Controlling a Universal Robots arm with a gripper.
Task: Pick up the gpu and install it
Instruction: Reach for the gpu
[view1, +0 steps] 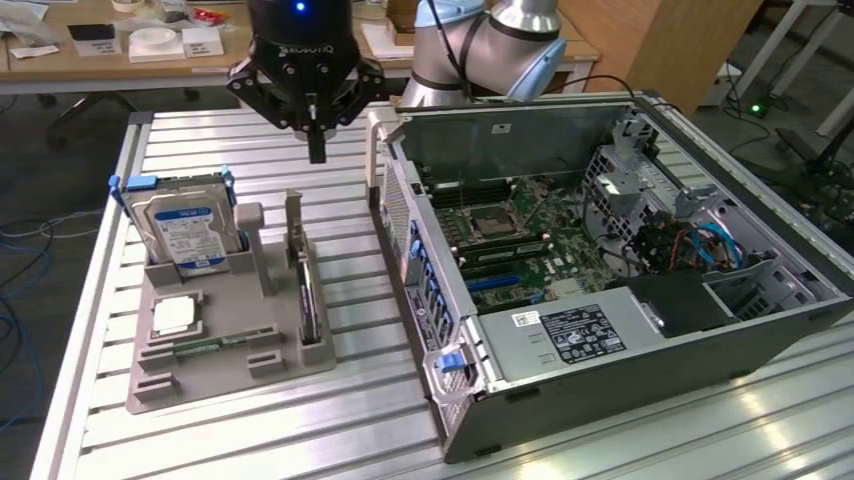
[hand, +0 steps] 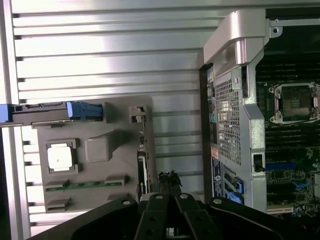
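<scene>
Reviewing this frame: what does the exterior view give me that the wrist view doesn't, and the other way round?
Exterior view: the robot arm behind the computer case, the case's labelled power supply, and the hard drive's blue-white label.
Wrist view: a straight-down look at the gray tray, with the gpu seen edge-on as a thin strip in its slot.
Both: the shut, empty pincer hanging close to the gpu, the tray, the hard drive, and the motherboard's processor socket.
</scene>
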